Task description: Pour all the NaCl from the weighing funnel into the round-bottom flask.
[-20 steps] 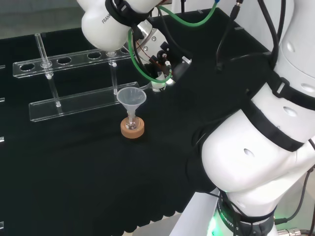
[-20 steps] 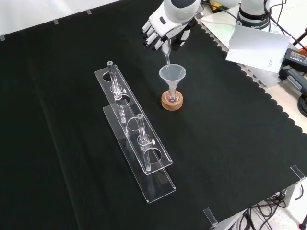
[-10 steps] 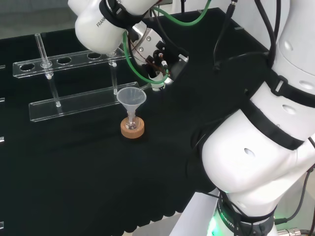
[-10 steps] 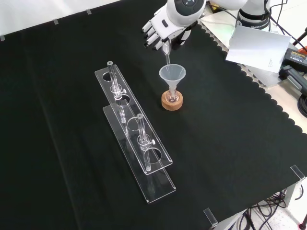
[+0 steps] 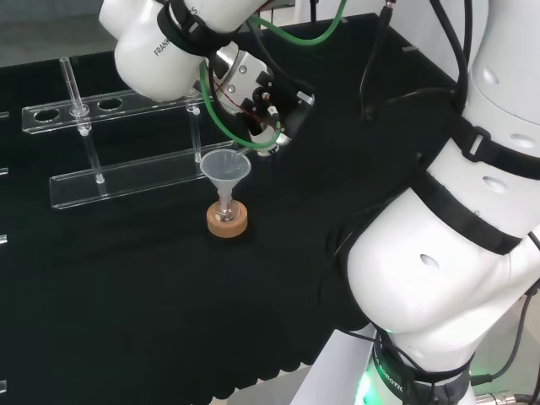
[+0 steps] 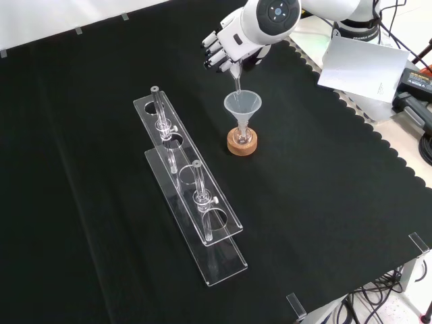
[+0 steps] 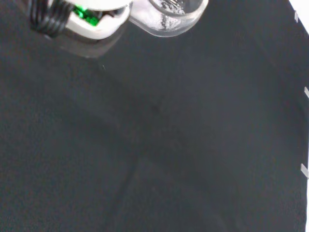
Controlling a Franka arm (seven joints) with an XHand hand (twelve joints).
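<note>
A small round-bottom flask (image 6: 241, 134) sits on a cork ring (image 6: 241, 144) with a clear conical funnel (image 6: 241, 104) in its neck. In the front view the hand (image 6: 233, 42) hangs just above and behind it, fingers curled round the glass weighing funnel (image 6: 236, 78), whose spout slants down to the conical funnel's rim. From the head view, the hand (image 5: 266, 105) is up and to the right of the conical funnel (image 5: 225, 166) and cork ring (image 5: 227, 222). The wrist view has the weighing funnel's clear bowl (image 7: 166, 14) beside a white part of the hand (image 7: 94, 19).
A clear acrylic rack (image 6: 192, 196) with upright glass tubes lies to the left of the flask in the front view, farther off in the head view (image 5: 126, 169). White paper (image 6: 364, 67) lies off the cloth's scalloped edge at the front view's top right.
The arm's upper link has swung left in the head view, and the hand has tilted further. The weighing funnel's spout stays over the conical funnel.
</note>
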